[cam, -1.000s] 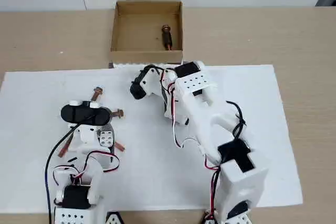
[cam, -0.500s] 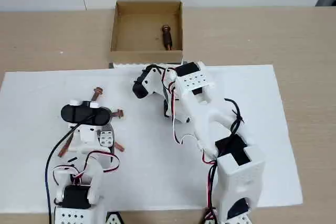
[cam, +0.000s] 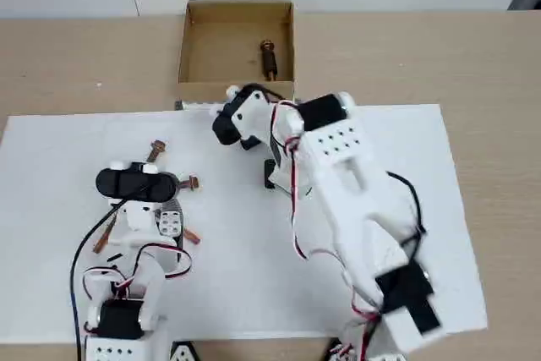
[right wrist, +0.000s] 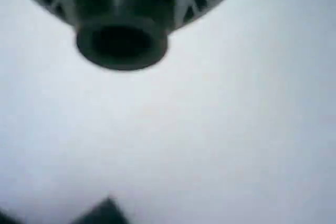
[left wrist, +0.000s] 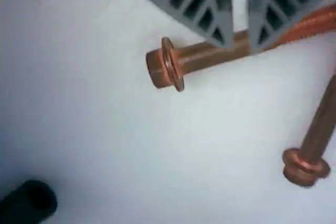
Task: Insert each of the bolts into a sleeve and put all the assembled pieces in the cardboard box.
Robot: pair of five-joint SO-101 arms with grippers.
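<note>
Inspector: Left gripper (left wrist: pixel 240 35)?
Operator: Empty, over a bolt (left wrist: pixel 194 59) at the shank, head jutting out sideways, long axis flat to the table (cam: pixel 490 57).
Inspector: Right gripper (cam: pixel 230 128)?
Operator: Clamps a sleeve (right wrist: pixel 122 43), open end exposed, well apart from the bolt. In my judgement, one must cross to the other.

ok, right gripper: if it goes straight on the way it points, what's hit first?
Probably the white paper: the right gripper, jaws shut on the sleeve, faces bare paper beyond the sleeve's mouth. Depth unclear.

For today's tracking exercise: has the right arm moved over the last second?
Yes: the right arm has swung its front end toward the cardboard box.
</note>
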